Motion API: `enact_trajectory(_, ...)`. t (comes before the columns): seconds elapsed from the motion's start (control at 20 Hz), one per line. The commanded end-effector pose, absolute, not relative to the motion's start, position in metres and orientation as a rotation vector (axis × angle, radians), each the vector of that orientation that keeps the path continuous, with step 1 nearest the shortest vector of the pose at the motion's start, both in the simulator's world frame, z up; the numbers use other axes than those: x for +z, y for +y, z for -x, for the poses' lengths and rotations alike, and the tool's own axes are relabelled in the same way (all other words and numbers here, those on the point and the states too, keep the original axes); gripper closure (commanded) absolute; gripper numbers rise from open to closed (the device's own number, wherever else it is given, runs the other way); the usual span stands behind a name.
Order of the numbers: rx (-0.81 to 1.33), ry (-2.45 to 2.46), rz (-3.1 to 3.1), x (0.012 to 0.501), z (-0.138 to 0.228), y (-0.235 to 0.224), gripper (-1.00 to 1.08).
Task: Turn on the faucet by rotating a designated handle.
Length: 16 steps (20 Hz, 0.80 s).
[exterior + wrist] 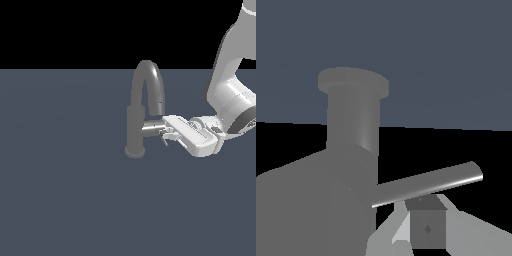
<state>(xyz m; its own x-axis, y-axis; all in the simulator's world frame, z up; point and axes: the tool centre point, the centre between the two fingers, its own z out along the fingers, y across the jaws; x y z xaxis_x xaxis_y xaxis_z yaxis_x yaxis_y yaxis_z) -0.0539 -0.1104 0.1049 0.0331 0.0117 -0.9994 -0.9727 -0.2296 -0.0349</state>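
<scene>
While the faucet (136, 120) is standing near the middle of the exterior view, its dull grey metal is showing as a vertical cylindrical post on a round base flange, topped by one tall arched spout. One handle (151, 128), a short shiny cylinder stub, is projecting from the post toward the exterior view's right, just right of frame centre. One white, glossy arm (230, 75) is reaching down from the upper right of the frame, its wrist bending so the gripper (166, 133) is lying nearly level and pointing at the post. Its jaws are sitting at the handle's outer end; whether they are clenching it cannot be told. Everything is resting on a flat slate-blue surface (60, 200).
</scene>
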Motion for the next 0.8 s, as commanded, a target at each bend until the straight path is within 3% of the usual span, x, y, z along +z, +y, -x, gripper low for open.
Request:
enact_trajectory(0.0, 1.353, 1.077, 1.381, 0.088, 0.051, -0.110, 1.08)
enact_trajectory(0.65, 1.365, 1.098, 1.367, 0.043, 0.038, -0.109, 1.08)
enact_trajectory(0.75, 1.323, 1.088, 1.387, 0.067, 0.031, -0.123, 1.08)
